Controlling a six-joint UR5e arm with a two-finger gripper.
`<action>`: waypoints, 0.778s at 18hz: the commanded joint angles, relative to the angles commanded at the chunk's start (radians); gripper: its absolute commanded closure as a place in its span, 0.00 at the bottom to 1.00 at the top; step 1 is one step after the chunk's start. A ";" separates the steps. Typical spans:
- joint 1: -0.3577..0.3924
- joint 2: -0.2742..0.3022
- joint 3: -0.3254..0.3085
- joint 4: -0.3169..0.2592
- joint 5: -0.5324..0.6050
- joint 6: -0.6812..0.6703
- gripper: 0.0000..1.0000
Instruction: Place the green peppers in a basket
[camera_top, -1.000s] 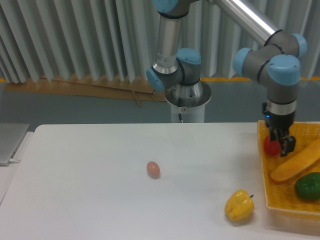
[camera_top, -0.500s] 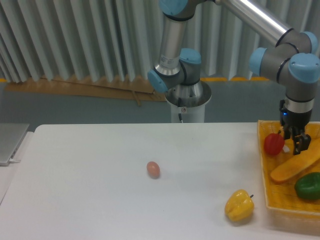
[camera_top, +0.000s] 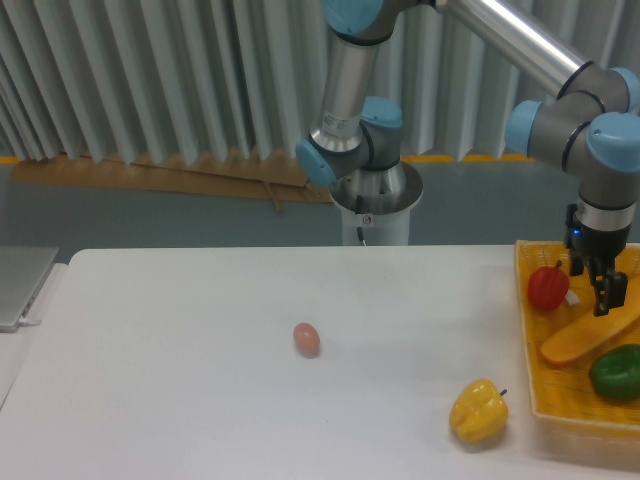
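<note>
Green pepper (camera_top: 616, 370) lying in the basket (camera_top: 527, 330) at its right side, just below a long orange vegetable (camera_top: 588, 334). Red pepper (camera_top: 548, 287) also in the basket, upper left. Gripper (camera_top: 603, 297) above the basket, fingers apart, holding nothing. Yellow pepper (camera_top: 479, 411) and egg (camera_top: 306, 339) on the table (camera_top: 200, 400).

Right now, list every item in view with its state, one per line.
green pepper: lying in the basket, not gripped.
basket: on the table's right edge, holding four items, one of them small and white.
red pepper: in the basket, free.
long orange item: lying in the basket.
yellow pepper: on the table, outside the basket.
egg: on the table.
gripper: open, empty, above the basket.
</note>
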 joint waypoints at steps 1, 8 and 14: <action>-0.008 0.000 0.003 0.000 0.002 0.000 0.00; -0.058 0.017 0.005 -0.003 -0.002 -0.015 0.00; -0.113 0.046 0.003 -0.012 -0.015 -0.084 0.00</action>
